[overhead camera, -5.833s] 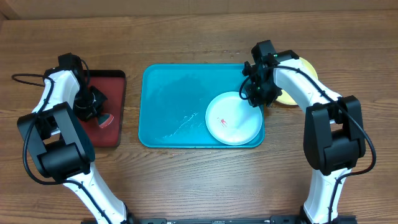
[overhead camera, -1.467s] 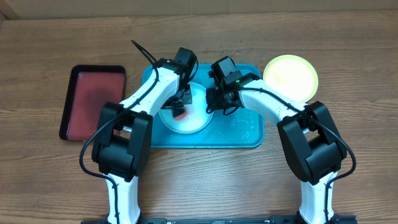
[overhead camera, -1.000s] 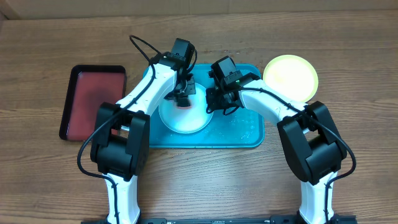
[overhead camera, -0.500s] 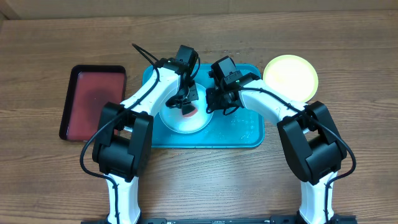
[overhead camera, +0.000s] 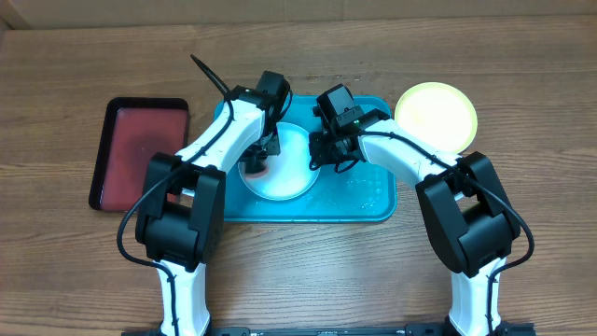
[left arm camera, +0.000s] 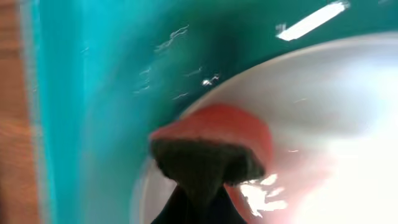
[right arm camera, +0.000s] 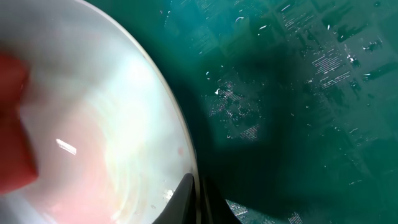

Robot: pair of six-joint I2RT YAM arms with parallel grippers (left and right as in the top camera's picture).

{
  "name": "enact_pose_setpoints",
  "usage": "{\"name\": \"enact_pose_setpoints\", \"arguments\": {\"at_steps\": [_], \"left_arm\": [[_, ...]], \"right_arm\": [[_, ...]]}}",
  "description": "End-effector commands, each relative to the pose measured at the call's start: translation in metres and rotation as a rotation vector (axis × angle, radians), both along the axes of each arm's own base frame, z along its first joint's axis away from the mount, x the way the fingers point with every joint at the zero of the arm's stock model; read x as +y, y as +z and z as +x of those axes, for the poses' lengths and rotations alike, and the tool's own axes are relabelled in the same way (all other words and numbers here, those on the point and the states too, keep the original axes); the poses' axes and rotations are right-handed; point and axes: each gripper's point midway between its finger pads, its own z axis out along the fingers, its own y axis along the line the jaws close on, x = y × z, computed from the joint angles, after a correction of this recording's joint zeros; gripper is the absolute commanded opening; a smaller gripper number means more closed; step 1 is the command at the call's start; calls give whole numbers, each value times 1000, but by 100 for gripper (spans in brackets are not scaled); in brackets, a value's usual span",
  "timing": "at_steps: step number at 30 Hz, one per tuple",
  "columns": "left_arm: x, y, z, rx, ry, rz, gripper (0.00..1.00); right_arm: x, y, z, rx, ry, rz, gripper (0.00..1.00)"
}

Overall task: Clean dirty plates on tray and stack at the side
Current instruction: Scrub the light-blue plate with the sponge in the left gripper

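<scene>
A white plate (overhead camera: 284,173) lies on the left half of the teal tray (overhead camera: 364,201). My left gripper (overhead camera: 256,164) is shut on a red sponge (left arm camera: 217,132) with a dark scouring side and presses it on the plate's left part (left arm camera: 323,106). My right gripper (overhead camera: 315,159) is shut on the plate's right rim (right arm camera: 186,155), one finger inside the rim and one outside. A pink tinge shows on the plate in the right wrist view. A yellow-green plate (overhead camera: 436,116) lies on the table to the right of the tray.
A dark red tray (overhead camera: 140,154) with a black rim lies at the far left on the wooden table. The teal tray's right half (right arm camera: 298,93) is wet, with streaks and droplets. The left arm's cable (overhead camera: 207,75) sticks up behind the tray.
The white plate went from the tray's right to its left, and the left gripper came off the dark red tray. In the last second the sponge swept to the plate's left side; the right gripper held still.
</scene>
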Motion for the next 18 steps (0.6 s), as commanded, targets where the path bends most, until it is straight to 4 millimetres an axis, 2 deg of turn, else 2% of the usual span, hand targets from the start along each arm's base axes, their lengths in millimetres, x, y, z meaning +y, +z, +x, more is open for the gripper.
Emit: {"name": "enact_pose_setpoints", "arguments": {"at_steps": [1,3,5,11,18], "left_arm": [[-56,13,11,-5,-49,-329,4],[-80,19,14,-8,-47,-458,4],[-87,20,16,-19,-20,-483,4],[-88,17,15,-23,-21,-469,4],[-82,1,-2,32,6,-453,4]], "right_arm": [[-9,-10,-5,11,-6,-43,4],[-9,-10,-5,10,-6,-42,4],[-9,-10,-5,10,-7,-43,4],[-9,-9,-3,5,-7,-40,4],[-8,-9,-3,3,-7,-38,4]]}}
